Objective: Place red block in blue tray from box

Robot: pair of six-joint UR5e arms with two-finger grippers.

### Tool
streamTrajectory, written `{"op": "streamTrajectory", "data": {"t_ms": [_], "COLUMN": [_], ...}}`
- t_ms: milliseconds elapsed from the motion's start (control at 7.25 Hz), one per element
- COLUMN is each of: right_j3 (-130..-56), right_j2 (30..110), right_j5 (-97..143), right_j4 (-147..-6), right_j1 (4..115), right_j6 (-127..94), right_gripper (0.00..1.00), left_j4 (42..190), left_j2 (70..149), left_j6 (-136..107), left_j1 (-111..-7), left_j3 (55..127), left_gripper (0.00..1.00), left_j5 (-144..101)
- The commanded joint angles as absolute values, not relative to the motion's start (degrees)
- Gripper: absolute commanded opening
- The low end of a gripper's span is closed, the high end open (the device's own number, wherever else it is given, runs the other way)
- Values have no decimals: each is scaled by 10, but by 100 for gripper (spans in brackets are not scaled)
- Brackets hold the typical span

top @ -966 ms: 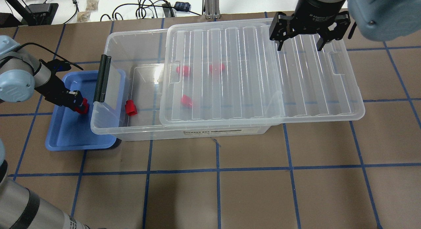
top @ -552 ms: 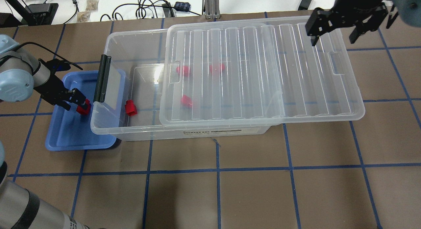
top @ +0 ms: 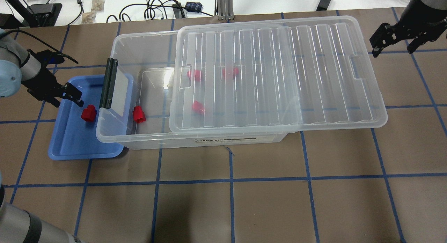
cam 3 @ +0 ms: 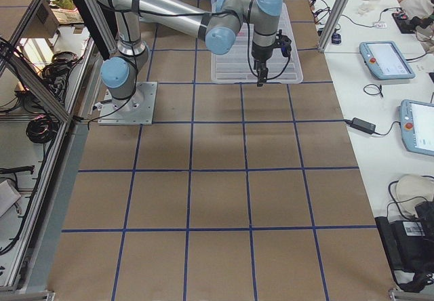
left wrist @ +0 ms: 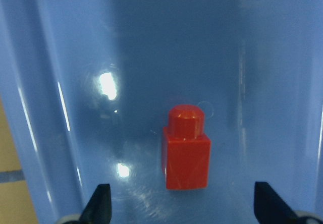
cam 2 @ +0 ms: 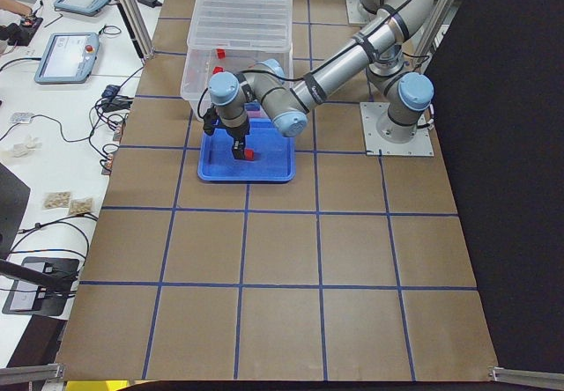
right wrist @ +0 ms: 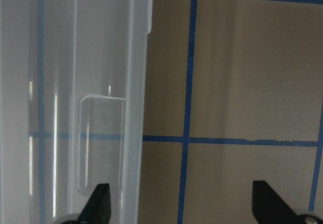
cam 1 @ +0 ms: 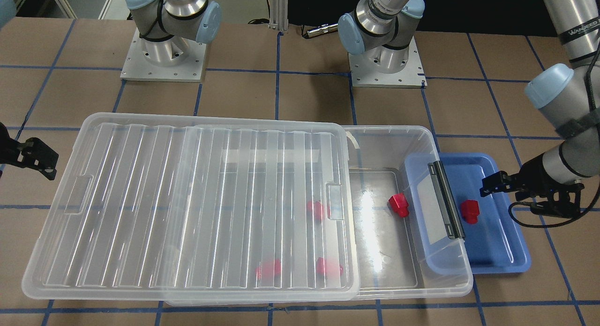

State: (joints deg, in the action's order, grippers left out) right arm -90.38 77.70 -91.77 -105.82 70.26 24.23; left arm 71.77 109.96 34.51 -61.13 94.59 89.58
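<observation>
The red block [top: 88, 113] is down on the floor of the blue tray [top: 75, 141], lying free near the tray's box-side edge, with nothing gripping it. The left gripper [top: 67, 101] hangs just above the tray with its jaws spread wide and empty. In the left wrist view the block sits between and just ahead of the two dark fingertips [left wrist: 101, 206], clear of both, with its rounded stud end pointing away from the camera.

Just beside the tray is the box [top: 118, 44], and its black latch bar [top: 108, 84] and end flap overlap the tray's edge in the overhead view. The ribbed lid [top: 279, 72] is slid across towards the robot's right. It covers most of the box and overhangs that end, leaving the tray end open. In the open part, one more red block [top: 139, 114] rests on the box floor near the latch end. Three others [top: 198, 107] show blurred through the lid.

Over on the far side, the right gripper [top: 393, 49] is well away from the blocks, off the lid's overhanging end and above the bare worktop [top: 265, 201]. Its jaws are wide apart and it carries nothing. Its wrist camera shows the lid's edge on one side and brown, blue-lined worktop between the fingertips.
</observation>
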Motion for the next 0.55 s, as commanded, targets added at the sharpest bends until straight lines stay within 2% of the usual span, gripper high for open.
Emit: {"op": "streamTrajectory", "data": {"t_ms": [0, 138, 414], "right_j3": [-955, -961, -962], "right_j2": [754, 754, 754], "right_j5": [-918, -921, -918], "right_j4": [-1154, -1176, -1171], "right_j1": [689, 686, 685], "right_j6": [285, 298, 293], "right_gripper": [100, 100, 100], "left_j4": [836, 875, 898], "left_j2": [1050, 1026, 978], "left_j6": [325, 293, 219], "left_j1": [-636, -656, -715], "left_j3": [873, 848, 845], "left_gripper": [100, 100, 100], "left_j5": [904, 902, 900]}}
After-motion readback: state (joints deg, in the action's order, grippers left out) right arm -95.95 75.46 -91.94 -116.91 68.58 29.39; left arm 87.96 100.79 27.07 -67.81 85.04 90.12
